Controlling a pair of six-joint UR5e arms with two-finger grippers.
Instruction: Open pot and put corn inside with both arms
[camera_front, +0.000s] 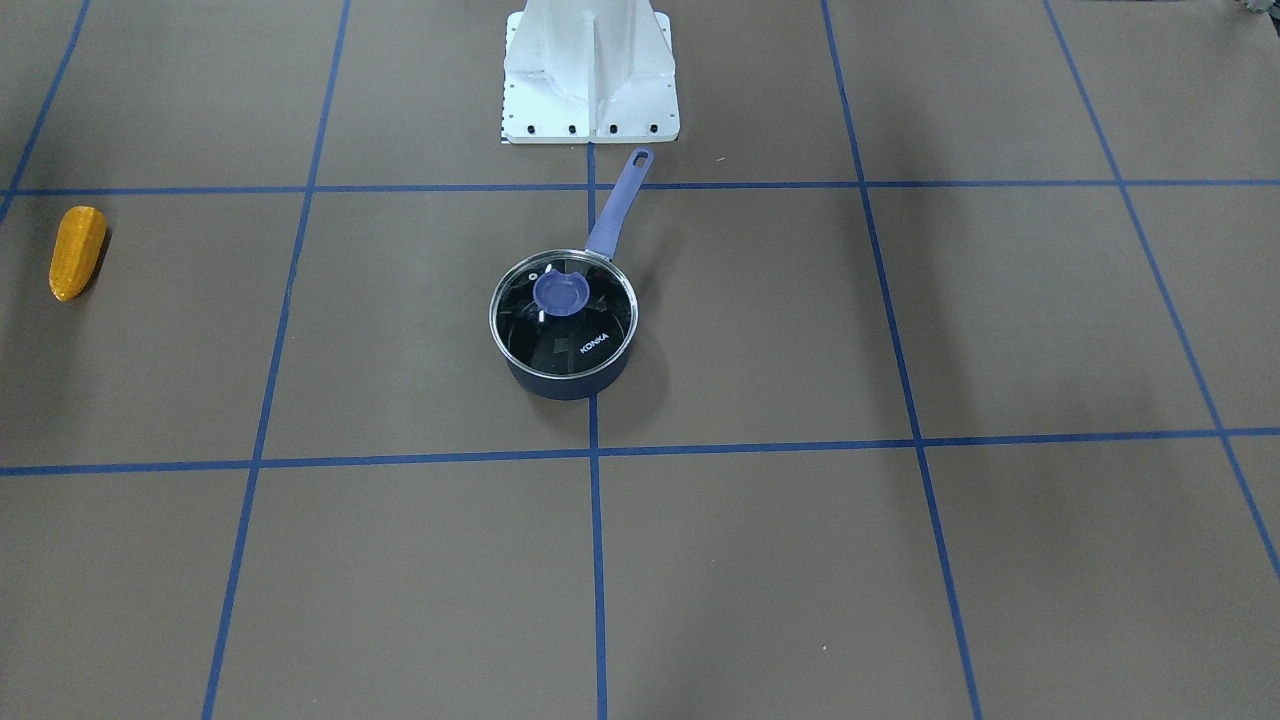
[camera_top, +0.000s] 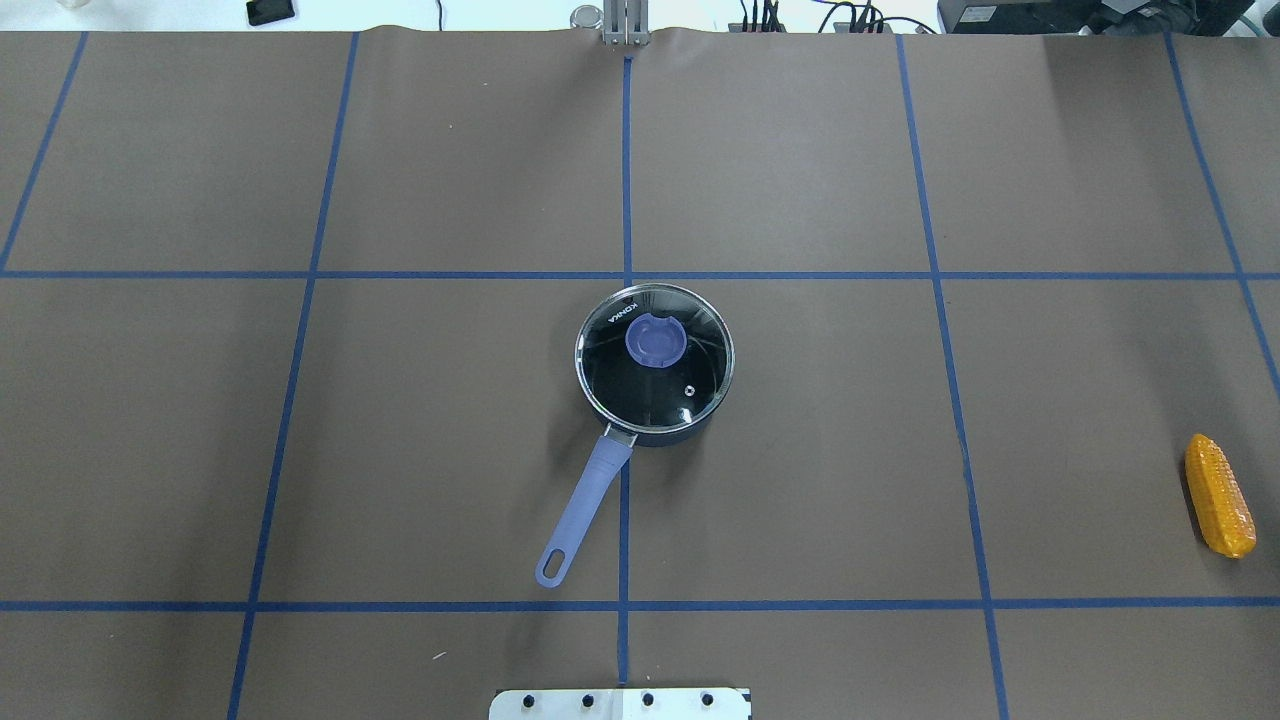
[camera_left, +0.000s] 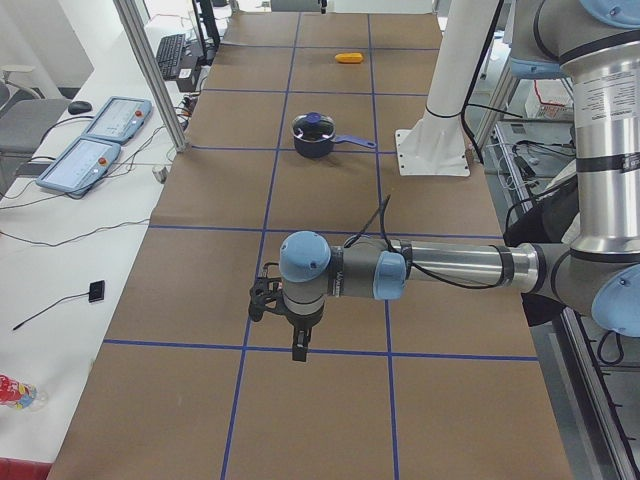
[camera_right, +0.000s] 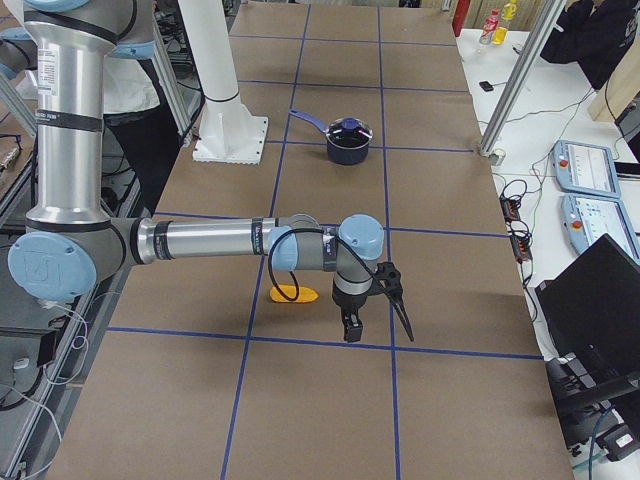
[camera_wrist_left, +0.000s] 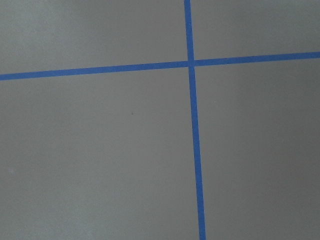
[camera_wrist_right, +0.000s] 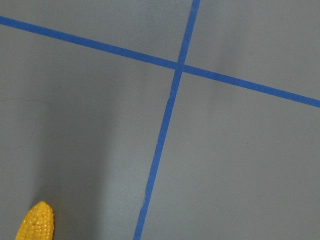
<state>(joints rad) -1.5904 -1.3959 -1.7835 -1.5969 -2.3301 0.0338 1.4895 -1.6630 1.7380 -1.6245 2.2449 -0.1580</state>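
Observation:
The navy pot (camera_front: 560, 386) stands at the table's middle with its glass lid (camera_front: 563, 315) on it, and its lavender handle (camera_top: 590, 490) points toward the robot base. The corn (camera_top: 1219, 495) lies on the table far to the robot's right, and its tip shows in the right wrist view (camera_wrist_right: 36, 225). My left gripper (camera_left: 280, 335) hangs over the table's left end, far from the pot (camera_left: 313, 140). My right gripper (camera_right: 380, 328) hangs just beyond the corn (camera_right: 295, 294). I cannot tell whether either gripper is open or shut. Neither shows in the overhead or front views.
The white mounting base (camera_front: 590, 70) stands behind the pot's handle. Blue tape lines (camera_top: 627, 275) grid the brown table. Control pendants (camera_left: 95, 140) and cables lie on the white side bench. The left wrist view shows only bare table and tape (camera_wrist_left: 191, 63).

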